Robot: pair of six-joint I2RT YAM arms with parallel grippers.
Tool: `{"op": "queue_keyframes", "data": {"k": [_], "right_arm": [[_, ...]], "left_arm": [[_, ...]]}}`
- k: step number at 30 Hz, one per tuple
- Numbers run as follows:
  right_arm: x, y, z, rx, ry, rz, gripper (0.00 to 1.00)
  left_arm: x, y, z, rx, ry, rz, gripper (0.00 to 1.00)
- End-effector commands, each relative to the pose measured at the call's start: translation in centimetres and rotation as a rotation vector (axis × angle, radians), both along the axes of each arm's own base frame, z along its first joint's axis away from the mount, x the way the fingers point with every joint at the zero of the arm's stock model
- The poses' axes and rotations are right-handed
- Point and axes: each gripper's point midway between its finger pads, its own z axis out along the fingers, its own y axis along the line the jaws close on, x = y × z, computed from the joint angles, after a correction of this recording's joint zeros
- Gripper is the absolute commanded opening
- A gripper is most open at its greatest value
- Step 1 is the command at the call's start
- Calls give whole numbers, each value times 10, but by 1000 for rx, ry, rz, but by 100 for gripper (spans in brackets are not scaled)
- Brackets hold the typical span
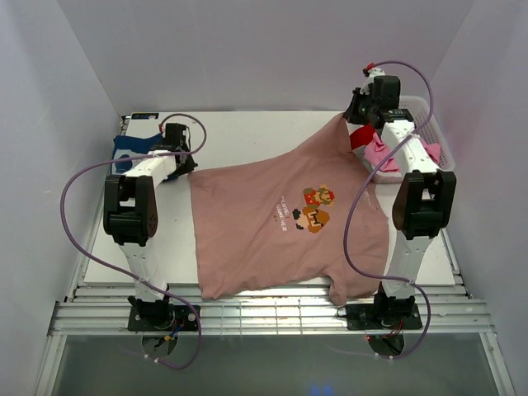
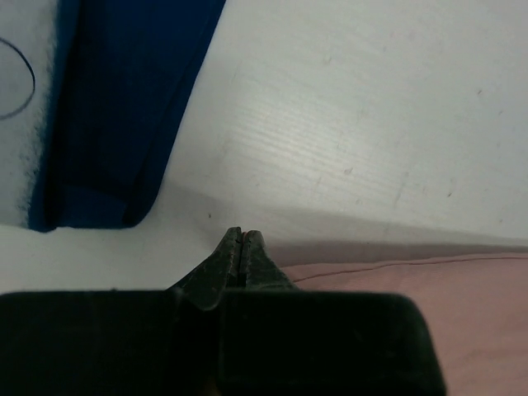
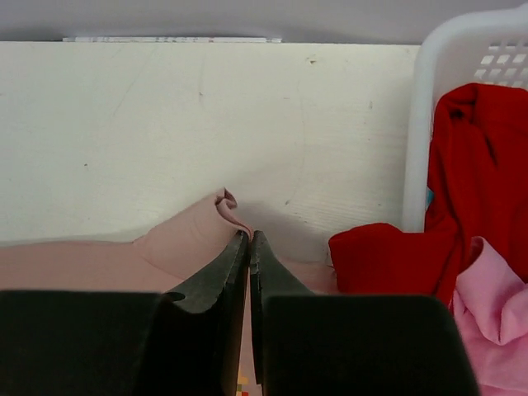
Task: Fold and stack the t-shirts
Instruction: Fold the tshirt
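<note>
Red shirt (image 3: 485, 157) over white basket (image 3: 417, 124) rim

Light: bright, even, overhead. Your table (image 2: 330, 132) carries soft glare; near fingers (image 2: 224, 268) sit blurred (too close); shadows faint.

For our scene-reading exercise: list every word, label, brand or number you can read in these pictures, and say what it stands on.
Small pale lettering on the dusty pink-tan cloth t-shirt, beside its pixel-art print: too small to read.
Nothing else legible in any view.
</note>
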Motion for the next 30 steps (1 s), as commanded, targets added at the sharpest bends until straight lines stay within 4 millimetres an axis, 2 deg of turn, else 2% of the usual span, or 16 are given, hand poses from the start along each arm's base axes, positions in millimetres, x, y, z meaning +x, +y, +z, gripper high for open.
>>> {"op": "queue_keyframes", "data": {"k": [1,2,4,5,8,11,15,19,21,22,24,25,27,28,29,30], "right_arm": [[21,7,47,-4,-159,23,8],[25,14,27,-15,-124,40,8],[28,20,7,-31,-95,52,8],[30,26,-14,-50,-61,63,8],[31,37,-48,-69,-2,80,8],[30,43,-73,-78,34,88,8],[30,42,-84,-99,52,85,8],[23,34,-77,-137,42,78,8],[13,29,-84,-163,55,62,8],[9,27,-74,-170,39,58,8],[-4,19,-84,-198,65,43,8],[-9,17,-74,-204,49,34,8],[-22,7,-82,-238,79,5,8],[-26,4,-72,-241,64,-4,8],[-30,1,-71,-250,68,-15,8],[-38,-1,-78,-258,91,-19,8]], "left_arm": [[39,10,46,40,-181,25,0],[41,9,45,41,-182,24,0],[46,10,40,49,-180,22,0],[51,10,38,52,-181,21,0],[62,12,33,74,-184,10,0],[72,16,30,98,-186,12,0],[72,21,29,109,-185,23,0],[60,25,35,121,-200,45,0],[54,27,41,121,-215,57,0],[49,28,48,119,-231,63,0],[42,28,56,113,-247,74,0],[35,29,66,109,-269,77,0],[27,28,73,97,-292,84,0],[25,28,78,89,-312,85,0],[16,28,81,85,-318,83,0],[13,27,84,78,-326,81,0]]}}
